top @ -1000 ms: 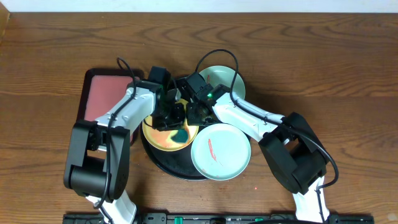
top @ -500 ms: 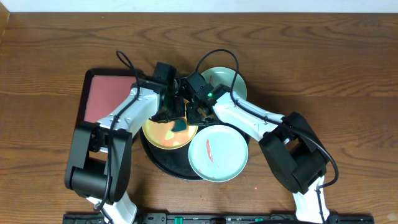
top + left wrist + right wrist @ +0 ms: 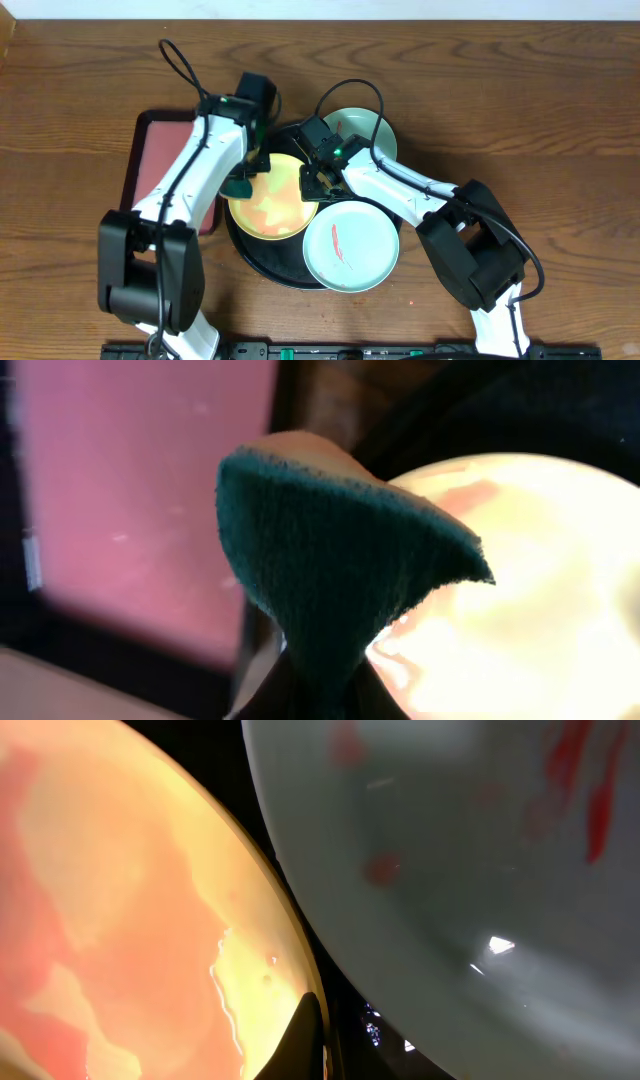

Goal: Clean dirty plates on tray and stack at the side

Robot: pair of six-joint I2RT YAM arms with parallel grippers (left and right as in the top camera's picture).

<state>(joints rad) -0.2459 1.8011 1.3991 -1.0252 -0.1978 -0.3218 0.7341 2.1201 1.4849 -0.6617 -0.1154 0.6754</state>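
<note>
Yellow plate (image 3: pixel 272 203) blotched pink-orange; left hand (image 3: pixel 246 176) clenches teal sponge (image 3: pixel 340 580) beside it; grip of right hand (image 3: pixel 312 183) unclear

Table: brown wood (image 3: pixel 560 110), its grain running left to right; it filled nearly the whole overhead view.
Surface: a dull sheen, with darker streaks in the grain.
Far edge: a thin pale strip (image 3: pixel 420 8) ran along the top beyond the table; whether wall or floor could not be told.
Top-left corner: a lighter wooden piece (image 3: pixel 5 40), cut off by the frame.
Near edge: a black rail (image 3: pixel 400 352) lay along the bottom.
Light: even, with soft shadows on the wood.
</note>
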